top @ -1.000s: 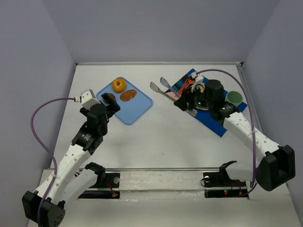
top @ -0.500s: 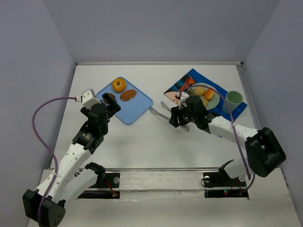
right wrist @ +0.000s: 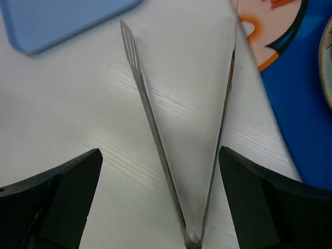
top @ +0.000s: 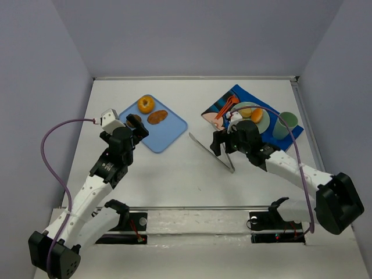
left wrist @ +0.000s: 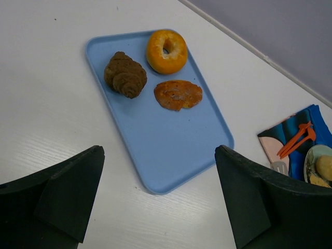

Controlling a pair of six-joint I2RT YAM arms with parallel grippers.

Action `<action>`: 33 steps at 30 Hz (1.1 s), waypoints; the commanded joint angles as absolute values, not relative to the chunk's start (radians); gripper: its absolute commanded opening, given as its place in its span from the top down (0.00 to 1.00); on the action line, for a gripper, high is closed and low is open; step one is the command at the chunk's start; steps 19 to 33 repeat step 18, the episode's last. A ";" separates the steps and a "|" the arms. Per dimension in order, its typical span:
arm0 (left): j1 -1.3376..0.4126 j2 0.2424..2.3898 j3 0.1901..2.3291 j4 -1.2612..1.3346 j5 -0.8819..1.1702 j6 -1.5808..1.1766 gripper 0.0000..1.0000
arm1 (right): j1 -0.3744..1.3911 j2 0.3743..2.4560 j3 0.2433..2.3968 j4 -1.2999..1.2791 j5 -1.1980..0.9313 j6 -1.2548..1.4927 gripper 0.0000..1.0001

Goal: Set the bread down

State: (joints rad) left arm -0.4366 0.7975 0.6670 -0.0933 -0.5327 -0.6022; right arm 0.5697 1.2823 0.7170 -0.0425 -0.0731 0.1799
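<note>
Croissant (left wrist: 125, 74) lies ahead of your left end effector (left wrist: 159, 155), fingers apart; tongs (right wrist: 154, 129) lie below your right end effector (right wrist: 160, 153), likewise spread.

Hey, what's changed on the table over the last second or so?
The right arm swung off the blue mat toward the middle of the table, bringing the tongs along. They now lie on the table between the fingers of the open right tool. The left tool, the blue tray and its bagel, croissant and flat pastry stayed put.
</note>
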 commanded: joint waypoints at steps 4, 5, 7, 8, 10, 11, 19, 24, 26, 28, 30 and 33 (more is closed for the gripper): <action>-0.433 0.770 0.670 -0.046 -0.538 -0.591 0.01 | 0.574 1.088 0.704 0.071 0.176 0.248 0.00; -0.433 0.767 0.667 -0.046 -0.540 -0.594 0.01 | 0.574 1.082 0.704 0.071 0.205 0.264 0.00; -0.433 0.758 0.666 -0.045 -0.538 -0.597 0.01 | 0.574 1.075 0.703 0.077 0.263 0.278 0.00; -0.433 0.756 0.664 -0.044 -0.538 -0.597 0.01 | 0.574 1.078 0.704 0.077 0.281 0.281 0.00; -0.433 0.756 0.663 -0.043 -0.538 -0.597 0.01 | 0.574 1.086 0.707 0.072 0.290 0.287 0.00; -0.433 0.756 0.663 -0.043 -0.540 -0.597 0.01 | 0.574 1.091 0.707 0.074 0.287 0.293 0.00; -0.433 0.773 0.667 -0.043 -0.545 -0.595 0.01 | 0.574 1.085 0.704 0.090 0.314 0.295 0.00; -0.433 0.773 0.667 -0.043 -0.545 -0.595 0.01 | 0.574 1.085 0.704 0.090 0.314 0.295 0.00; -0.433 0.773 0.667 -0.043 -0.545 -0.595 0.01 | 0.574 1.085 0.704 0.090 0.314 0.295 0.00; -0.433 0.773 0.667 -0.043 -0.545 -0.595 0.01 | 0.574 1.085 0.704 0.090 0.314 0.295 0.00; -0.433 0.773 0.667 -0.043 -0.545 -0.595 0.01 | 0.574 1.085 0.704 0.090 0.314 0.295 0.00; -0.433 0.773 0.667 -0.043 -0.545 -0.595 0.01 | 0.574 1.085 0.704 0.090 0.314 0.295 0.00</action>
